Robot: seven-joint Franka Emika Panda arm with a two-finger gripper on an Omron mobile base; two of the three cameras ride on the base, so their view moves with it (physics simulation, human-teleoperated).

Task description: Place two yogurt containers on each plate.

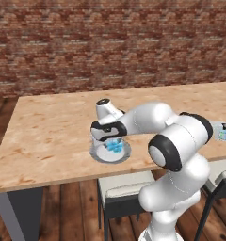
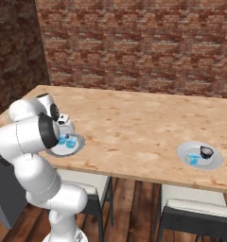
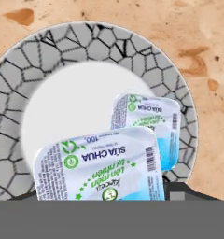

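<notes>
My gripper (image 3: 104, 198) hangs over the plate (image 3: 20, 88), near tub (image 3: 97, 165) held between its fingers, second tub (image 3: 149, 123) just beyond; lifting crookedly could knock that one off.

Long wooden table (image 1: 49, 132) ran across the room, light mottled top, dark grey leg under its near left corner. Red-brown brick wall (image 1: 110, 42) stood behind its far edge. Two chairs (image 2: 193, 210) with pale seat cushions were tucked under its near edge. Small dark tub (image 2: 206, 151) sat on the right-hand plate. Dark wood plank floor (image 1: 63, 212) below.
</notes>
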